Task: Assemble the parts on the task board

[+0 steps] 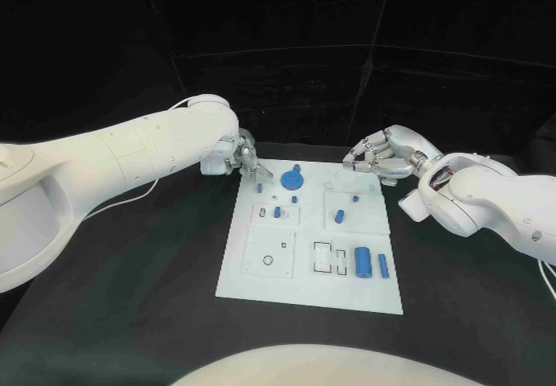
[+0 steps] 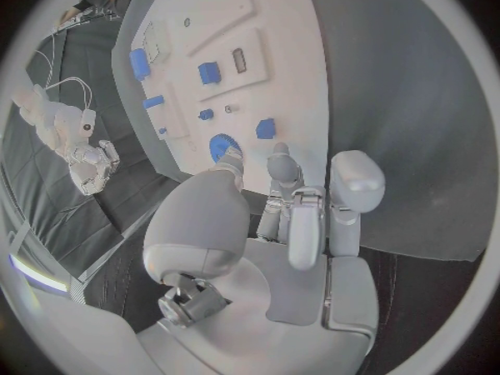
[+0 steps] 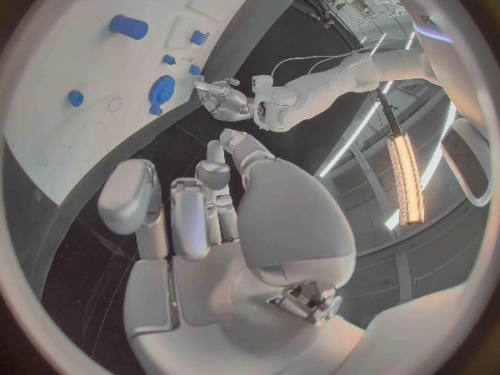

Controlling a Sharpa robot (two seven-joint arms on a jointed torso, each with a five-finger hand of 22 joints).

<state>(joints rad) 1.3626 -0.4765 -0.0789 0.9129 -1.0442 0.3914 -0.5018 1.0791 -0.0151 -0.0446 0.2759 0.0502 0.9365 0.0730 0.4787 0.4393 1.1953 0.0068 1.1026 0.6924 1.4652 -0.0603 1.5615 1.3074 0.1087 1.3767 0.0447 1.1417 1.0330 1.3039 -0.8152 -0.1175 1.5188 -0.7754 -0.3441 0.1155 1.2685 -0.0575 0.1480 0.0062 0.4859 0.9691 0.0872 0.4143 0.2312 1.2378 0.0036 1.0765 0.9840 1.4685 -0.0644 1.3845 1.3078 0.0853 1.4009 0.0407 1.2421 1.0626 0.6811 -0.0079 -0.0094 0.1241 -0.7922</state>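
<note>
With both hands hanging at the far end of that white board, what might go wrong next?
The left hand hovers close over a small blue part; coming down off-centre, its fingers might nudge the part instead of gripping it. The small blue parts lie loose on the task board and could probably roll if the board is bumped.

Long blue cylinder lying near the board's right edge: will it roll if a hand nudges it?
Probably. The long blue cylinder lies on its side on the flat white task board, so a sideways push would likely roll it. It looks rigid and smooth, perhaps slippery to pinch. The shorter blue piece beside it might stop it.
</note>
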